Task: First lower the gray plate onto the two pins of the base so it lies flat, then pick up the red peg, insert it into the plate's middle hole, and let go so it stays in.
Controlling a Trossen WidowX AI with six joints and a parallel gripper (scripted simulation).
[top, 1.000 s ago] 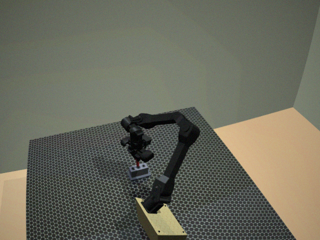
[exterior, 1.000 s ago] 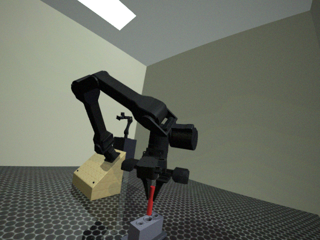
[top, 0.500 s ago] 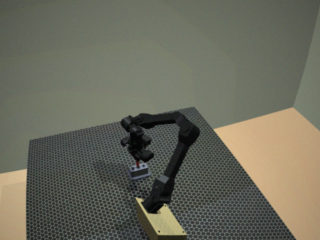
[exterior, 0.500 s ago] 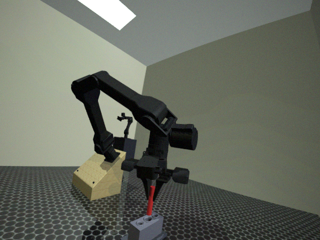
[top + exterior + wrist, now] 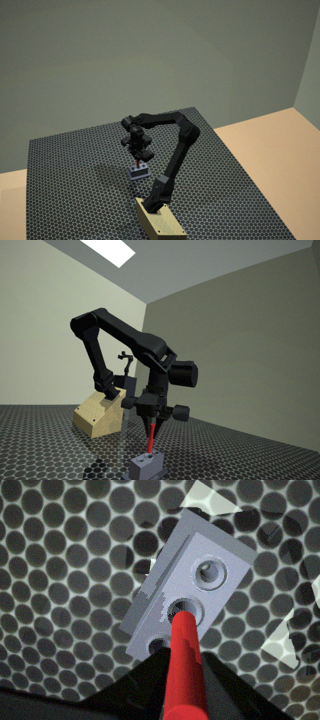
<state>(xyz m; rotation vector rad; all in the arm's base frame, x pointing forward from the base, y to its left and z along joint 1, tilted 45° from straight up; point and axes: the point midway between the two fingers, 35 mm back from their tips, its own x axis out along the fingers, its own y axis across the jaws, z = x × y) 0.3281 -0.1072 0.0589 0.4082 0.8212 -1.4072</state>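
Note:
The gray plate [image 5: 140, 172] [image 5: 152, 467] [image 5: 215, 600], a thick block with three holes in a row, sits flat on the wider base [image 5: 161, 473] [image 5: 220, 539]. The pins are largely hidden; something light shows inside one outer hole in the wrist view. My gripper [image 5: 138, 158] [image 5: 151, 436] [image 5: 184, 659] is above the plate, pointing down and shut on the red peg [image 5: 138, 163] [image 5: 150, 445] [image 5: 186, 680]. The peg is near upright, slightly tilted in the exterior view. Its lower end is at the middle hole, just above or at its rim; I cannot tell exactly.
The arm's wooden mount [image 5: 165, 219] [image 5: 103, 413] stands on the honeycomb-patterned table [image 5: 77, 180] [image 5: 232, 454], on the near side of the plate in the top view. A dark block with a small arm-like shape [image 5: 126, 369] shows far behind it in the exterior view.

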